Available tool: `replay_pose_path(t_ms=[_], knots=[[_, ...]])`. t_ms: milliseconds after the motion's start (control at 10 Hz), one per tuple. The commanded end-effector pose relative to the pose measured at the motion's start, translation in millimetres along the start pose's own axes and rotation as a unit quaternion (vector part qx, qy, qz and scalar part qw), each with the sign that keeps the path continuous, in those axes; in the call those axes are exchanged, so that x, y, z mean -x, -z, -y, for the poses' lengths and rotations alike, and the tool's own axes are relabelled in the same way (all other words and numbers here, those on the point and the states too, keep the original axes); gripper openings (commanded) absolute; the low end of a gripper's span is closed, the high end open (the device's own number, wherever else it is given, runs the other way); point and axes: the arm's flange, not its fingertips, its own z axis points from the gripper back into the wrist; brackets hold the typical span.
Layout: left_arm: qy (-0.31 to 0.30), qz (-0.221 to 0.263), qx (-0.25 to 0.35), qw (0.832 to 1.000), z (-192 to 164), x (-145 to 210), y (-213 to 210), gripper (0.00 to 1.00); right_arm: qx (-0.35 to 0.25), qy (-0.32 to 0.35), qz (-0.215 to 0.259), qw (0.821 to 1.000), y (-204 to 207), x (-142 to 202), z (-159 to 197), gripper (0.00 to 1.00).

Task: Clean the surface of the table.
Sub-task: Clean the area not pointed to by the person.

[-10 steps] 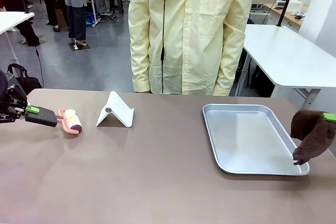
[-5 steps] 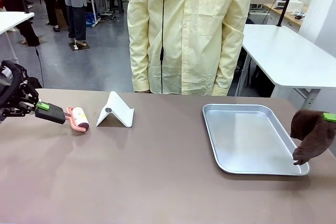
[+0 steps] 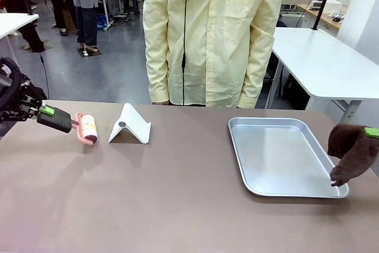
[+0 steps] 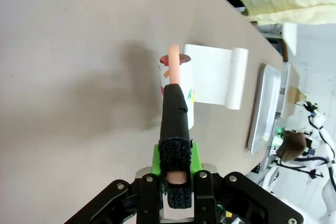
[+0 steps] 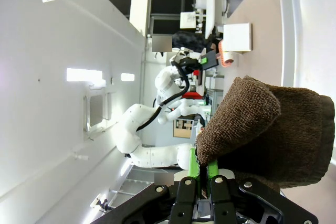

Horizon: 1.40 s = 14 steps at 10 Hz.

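Matte grey-brown desk [image 3: 177, 199], left end effector [image 3: 45, 111] clamping a lint roller [image 3: 87, 128] over its left side, right end effector [image 3: 371, 132] gripping a brown cloth [image 3: 354, 153] at its right edge

A lint roller [image 3: 87, 128] is hanging near the far left corner of the table [image 3: 177, 205], with a folded stand [image 3: 130, 125] sitting just right of it. A tray [image 3: 235, 141] is lying by the right edge, a cloth [image 3: 353, 152] hanging at its near right corner. A person [image 3: 207, 39] is standing behind the far edge.
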Motion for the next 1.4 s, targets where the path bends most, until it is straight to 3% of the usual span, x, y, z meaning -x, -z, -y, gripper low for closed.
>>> replay_pose_path(t_ms=[0,200,600,800,900,1300], knots=[[0.042,0.025,0.036,0.998,6,29,-34,0.22,-0.006,-0.013,0.002,1.0,1,-5,-2,0.06],[0.075,0.037,0.059,0.995,3,56,-62,0.22,-0.006,-0.013,0.002,1.0,1,-5,-2,0.06],[0.143,-0.02,0.164,0.976,-37,126,-118,0.22,-0.006,-0.013,0.002,1.0,1,-5,-2,0.06],[0.131,-0.03,0.189,0.973,-59,135,-125,0.22,-0.006,-0.013,0.002,1.0,1,-5,-2,0.06],[0.133,-0.01,0.16,0.978,-36,133,-117,0.22,-0.006,-0.013,0.002,1.0,1,-5,-2,0.06],[0.133,-0.01,0.16,0.978,-36,133,-117,0.22,-0.006,-0.013,0.002,1.0,1,-5,-2,0.06]])
